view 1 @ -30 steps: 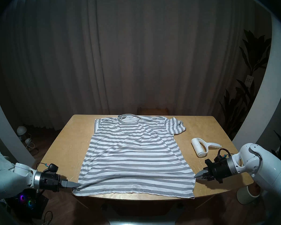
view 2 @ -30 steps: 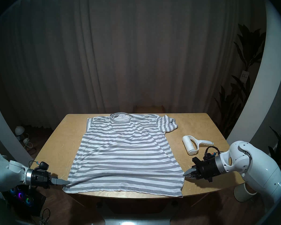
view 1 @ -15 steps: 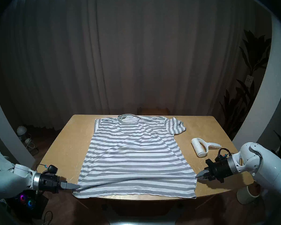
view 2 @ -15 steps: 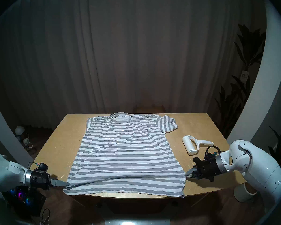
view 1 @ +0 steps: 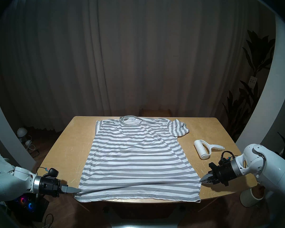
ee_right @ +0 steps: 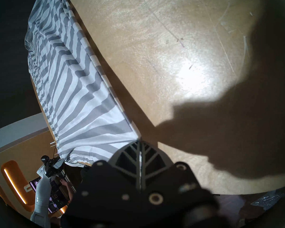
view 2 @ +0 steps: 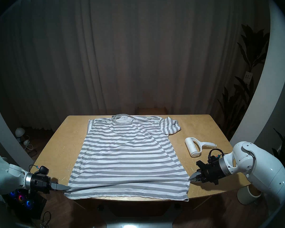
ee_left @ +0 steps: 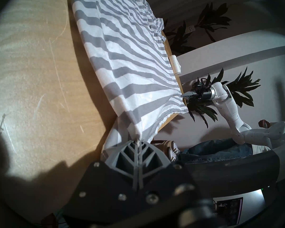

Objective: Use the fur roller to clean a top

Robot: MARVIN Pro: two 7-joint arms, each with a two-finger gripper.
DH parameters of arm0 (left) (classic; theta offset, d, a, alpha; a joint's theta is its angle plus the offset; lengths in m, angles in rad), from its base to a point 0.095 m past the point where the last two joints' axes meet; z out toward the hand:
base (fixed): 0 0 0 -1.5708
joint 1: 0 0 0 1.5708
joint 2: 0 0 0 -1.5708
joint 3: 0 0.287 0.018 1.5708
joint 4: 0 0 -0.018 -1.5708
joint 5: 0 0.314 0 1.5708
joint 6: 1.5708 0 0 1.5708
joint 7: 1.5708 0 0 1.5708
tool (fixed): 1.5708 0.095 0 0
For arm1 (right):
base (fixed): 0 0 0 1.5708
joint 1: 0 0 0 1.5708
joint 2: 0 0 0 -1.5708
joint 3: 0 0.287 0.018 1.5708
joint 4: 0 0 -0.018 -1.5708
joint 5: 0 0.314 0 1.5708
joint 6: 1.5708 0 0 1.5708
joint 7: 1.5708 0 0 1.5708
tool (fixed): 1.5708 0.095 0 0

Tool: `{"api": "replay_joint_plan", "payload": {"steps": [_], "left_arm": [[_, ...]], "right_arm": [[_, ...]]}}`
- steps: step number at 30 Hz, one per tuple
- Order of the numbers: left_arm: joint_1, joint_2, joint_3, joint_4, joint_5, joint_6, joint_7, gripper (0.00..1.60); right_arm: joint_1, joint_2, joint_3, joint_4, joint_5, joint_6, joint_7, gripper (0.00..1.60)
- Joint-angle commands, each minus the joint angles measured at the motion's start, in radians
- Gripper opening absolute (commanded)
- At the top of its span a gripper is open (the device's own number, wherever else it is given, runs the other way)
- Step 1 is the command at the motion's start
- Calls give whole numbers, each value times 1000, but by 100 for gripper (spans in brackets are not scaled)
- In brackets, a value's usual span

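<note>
The grey-and-white striped shirt [view 1: 135,157] lies flat, pulled tight; left pincer [view 1: 77,190] and right pincer [view 1: 201,180] are each pinched closed on a bottom corner.

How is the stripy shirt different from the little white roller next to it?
The striped T-shirt is big, soft and spread flat; the lint roller is small and hard-looking, with a handle. The T-shirt has grey and white stripes; the roller is all white. The left gripper and right gripper each pinch a side of the T-shirt; nothing touches the roller. Both lie on the wooden table.
</note>
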Motion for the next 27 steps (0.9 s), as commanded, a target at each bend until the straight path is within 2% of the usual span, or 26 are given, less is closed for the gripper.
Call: {"api": "replay_joint_plan", "payload": {"steps": [1, 22, 23, 24, 25, 26, 27], "left_arm": [[103, -27, 87, 1, 22, 27, 2, 0], [107, -27, 99, -1, 9, 14, 25, 0], [108, -29, 99, 2, 7, 12, 26, 15], [108, -29, 98, 4, 4, 11, 28, 48], [108, -29, 97, 5, 1, 11, 31, 50], [108, -28, 96, 5, -2, 11, 32, 63], [108, -28, 96, 6, -7, 12, 32, 73]], "right_arm": [[11, 16, -4, 1, 5, 0, -2, 0], [23, 31, -28, 7, 11, 0, -16, 0], [24, 30, -29, 6, 11, 0, -16, 0], [25, 29, -31, 6, 11, 0, -17, 0], [26, 29, -32, 5, 10, 0, -17, 0], [28, 29, -33, 5, 11, 0, -18, 24], [29, 29, -35, 5, 10, 0, -19, 38]]}}
